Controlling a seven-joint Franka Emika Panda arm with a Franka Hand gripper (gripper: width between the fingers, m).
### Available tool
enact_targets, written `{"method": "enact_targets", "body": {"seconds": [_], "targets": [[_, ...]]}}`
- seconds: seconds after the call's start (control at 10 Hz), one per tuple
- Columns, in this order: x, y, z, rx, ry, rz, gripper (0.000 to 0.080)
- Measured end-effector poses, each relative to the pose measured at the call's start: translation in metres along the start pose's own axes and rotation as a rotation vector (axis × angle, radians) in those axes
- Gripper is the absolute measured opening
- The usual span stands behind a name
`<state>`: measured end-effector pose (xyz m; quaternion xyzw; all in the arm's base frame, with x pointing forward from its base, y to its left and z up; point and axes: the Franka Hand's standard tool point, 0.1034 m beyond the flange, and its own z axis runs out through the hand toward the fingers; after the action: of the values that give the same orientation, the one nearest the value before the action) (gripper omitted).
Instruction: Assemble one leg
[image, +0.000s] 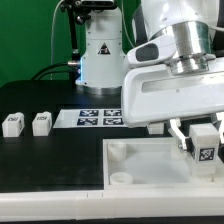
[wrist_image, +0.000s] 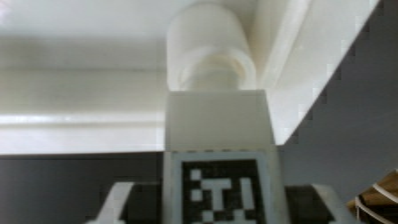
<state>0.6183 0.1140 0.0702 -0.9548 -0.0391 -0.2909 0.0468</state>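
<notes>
My gripper (image: 201, 146) is shut on a leg (image: 205, 148), a small white block with a black-and-white tag facing the camera. It holds the leg just above the right part of the large flat white panel (image: 150, 168). In the wrist view the leg (wrist_image: 219, 120) runs from between my fingers (wrist_image: 128, 203) out to the panel (wrist_image: 80, 95). Its rounded tip is at the round socket in the panel's near right corner. My gripper (wrist_image: 217, 208) clamps the tagged end. Two more legs (image: 12, 124) (image: 41, 122) lie on the black table at the exterior view's left.
The marker board (image: 99, 118) lies flat behind the panel, in front of the robot's white base (image: 100, 55). A round socket (image: 120, 176) shows at the panel's near left corner. My arm's white body hides the table behind the panel's right side.
</notes>
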Motion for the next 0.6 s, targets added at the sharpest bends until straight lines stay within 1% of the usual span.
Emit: {"method": "enact_targets", "body": {"seconds": [0.3,0.5,0.6], "targets": [[-0.0021,-0.0021,0.0008,-0.004,0.016,0.001,0.0292],[-0.0088,-0.0037,-0.0004,-0.022,0.027,0.027,0.0292],[-0.0088,-0.0035,-0.0004,-0.022,0.013,0.026,0.0292]]}}
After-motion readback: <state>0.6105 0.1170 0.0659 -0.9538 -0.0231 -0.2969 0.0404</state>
